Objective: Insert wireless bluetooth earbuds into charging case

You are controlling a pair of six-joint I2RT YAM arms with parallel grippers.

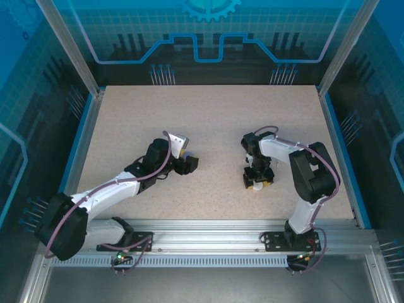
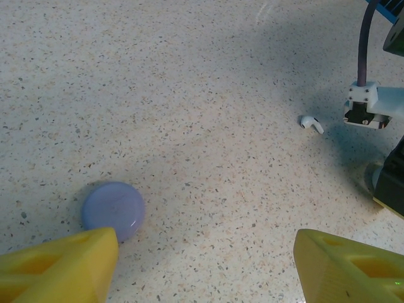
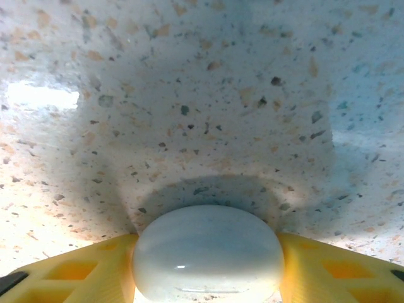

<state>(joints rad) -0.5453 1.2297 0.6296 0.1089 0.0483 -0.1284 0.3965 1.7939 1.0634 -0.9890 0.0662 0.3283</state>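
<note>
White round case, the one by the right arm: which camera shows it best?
The right wrist view: the white case sits large and close between the yellow fingers of the right tool, its glossy dome clear. In the top external view it is a small pale spot under that tool.

Setting: robotics lab cell.
Enclosure: aluminium frame point(image 1: 65, 39), blue circuit-print panels point(image 1: 126, 25).
Fixtures: left arm point(image 1: 104, 191), right arm point(image 1: 312, 173) bolted to rail point(image 1: 208, 228) beside speckled worktop point(image 1: 208, 120).

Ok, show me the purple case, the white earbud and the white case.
purple case point(image 2: 113, 210), left wrist view, lid centre
white earbud point(image 2: 310, 122), left wrist view, its body
white case point(image 3: 208, 252), right wrist view, top centre
</note>
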